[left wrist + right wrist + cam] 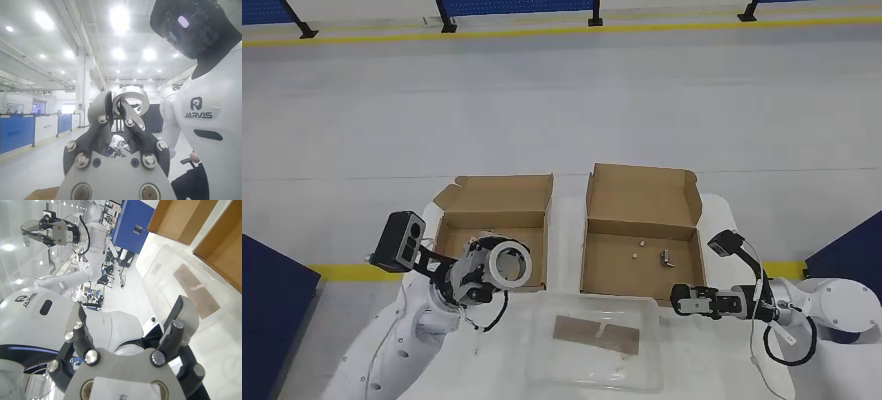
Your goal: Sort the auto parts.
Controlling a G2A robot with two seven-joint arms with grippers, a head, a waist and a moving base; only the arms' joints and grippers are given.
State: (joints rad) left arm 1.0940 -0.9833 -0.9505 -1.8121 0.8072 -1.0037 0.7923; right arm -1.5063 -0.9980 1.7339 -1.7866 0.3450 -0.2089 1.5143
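1. Top view: two open cardboard boxes stood side by side on the white table (692, 350), flaps up at the far side. The left box (492, 215) and the right box (642, 205) were just apart.
2. Top view: the right box held a small metal part (666, 258) right of its middle, with two pale bits (635, 252) lying a little way from it on the box floor.
3. Top view: a clear tub (542, 350) sat in front of the boxes, nearer the robot. In it lay a flat brown card (595, 333) with a pale scrap (600, 327) on top.
4. Top view: the left claw (490, 263) held a metal ring (510, 263) above the near edge of the left box, towards that box's right corner. The right claw (680, 298) hung beside the tub's right end, in front of the right box.
5. Left wrist view: the left claw (115, 108) was pinched narrow on the ring (145, 98) – one finger outside its wall, the other through the hole. The ring was lifted off the table.
6. Right wrist view: the right claw (130, 306) stood wide, with nothing between its fingers. Past it lay the clear tub (151, 272) with the brown card (196, 294) and the pale scrap (197, 287) – cardboard box walls rose just beyond the tub.
7. Right wrist view: farther off, the left claw (24, 232) gripped the ring (26, 240) up in the air.
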